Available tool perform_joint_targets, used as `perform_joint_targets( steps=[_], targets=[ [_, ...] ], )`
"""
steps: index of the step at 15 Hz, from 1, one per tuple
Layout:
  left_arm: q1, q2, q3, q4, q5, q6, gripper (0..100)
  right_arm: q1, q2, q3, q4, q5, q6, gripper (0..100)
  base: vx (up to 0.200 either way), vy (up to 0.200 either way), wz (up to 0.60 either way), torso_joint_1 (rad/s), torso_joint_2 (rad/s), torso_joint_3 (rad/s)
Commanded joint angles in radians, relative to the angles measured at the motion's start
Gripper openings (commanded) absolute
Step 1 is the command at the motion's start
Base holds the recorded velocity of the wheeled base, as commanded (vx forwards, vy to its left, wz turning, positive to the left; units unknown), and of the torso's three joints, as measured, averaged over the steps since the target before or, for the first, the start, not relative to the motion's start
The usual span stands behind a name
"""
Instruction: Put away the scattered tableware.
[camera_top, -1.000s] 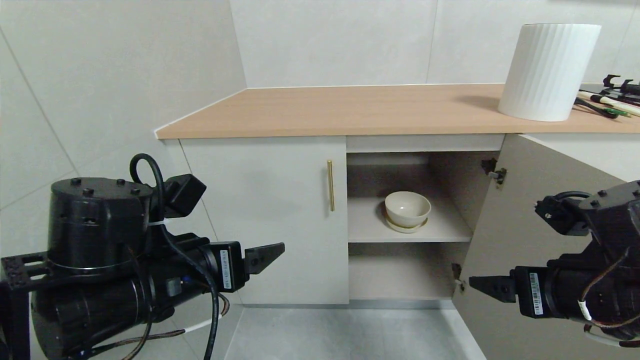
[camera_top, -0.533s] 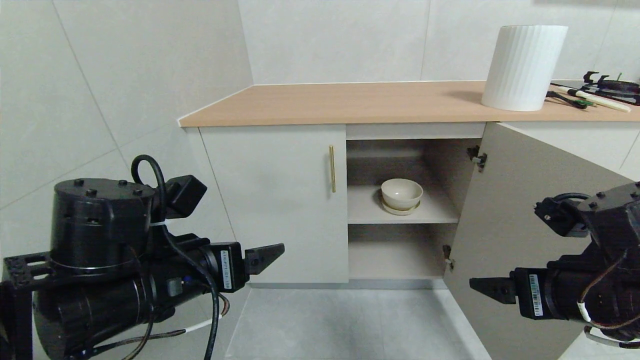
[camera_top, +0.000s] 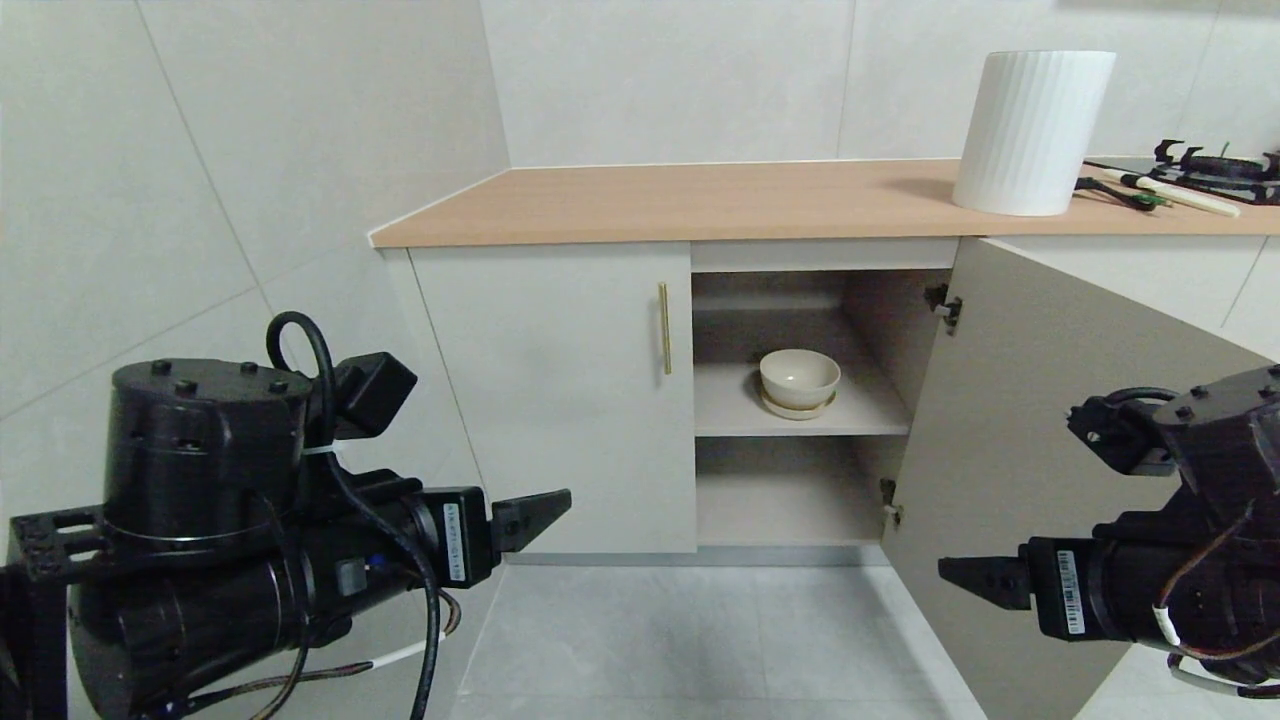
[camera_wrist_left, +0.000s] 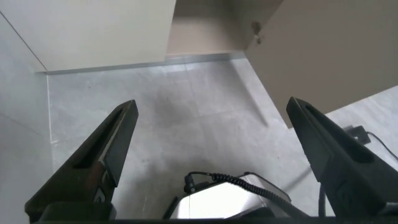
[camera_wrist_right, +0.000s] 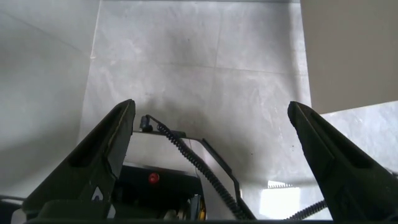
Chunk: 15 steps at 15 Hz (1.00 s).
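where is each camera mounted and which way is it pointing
Head view: on the robot's head, facing forward and down at the cabinet with the bowl on its shelf; both arms show, left pincer and right pincer.
Left wrist view: on the left wrist, looking down at the floor; its own spread fingers show.
Right wrist view: on the right wrist, looking down at the floor; its spread fingers show.
Shared: head and left wrist views both show the open door and the floor.
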Motion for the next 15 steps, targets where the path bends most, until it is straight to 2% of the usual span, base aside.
perform_joint_targets(
  steps=[1, 4, 7, 15],
  targets=[
    [0.0, 0.003, 0.0, -0.001, 0.002, -0.001, 100, 0.0, 0.005, 0.0, 0.0, 0.0, 0.0, 100, 0.0, 0.0, 0.0, 0.0, 0.0, 0.0],
    [0.0, 0.005, 0.0, -0.001, 0.003, 0.001, 100, 0.0, 0.0, 0.0, 0.001, 0.0, -0.003, 100, 0.0, 0.0, 0.0, 0.0, 0.0, 0.0],
    [0.0, 0.005, -0.001, -0.004, 0.003, 0.001, 100, -0.006, -0.004, -0.006, 0.043, -0.001, -0.009, 100, 0.0, -0.2, 0.0, 0.004, 0.0, 0.002],
    [0.0, 0.005, -0.003, -0.004, 0.003, 0.001, 100, -0.021, -0.004, -0.008, 0.058, 0.0, -0.023, 100, 0.0, 0.0, 0.0, 0.0, 0.0, 0.0]
  ],
)
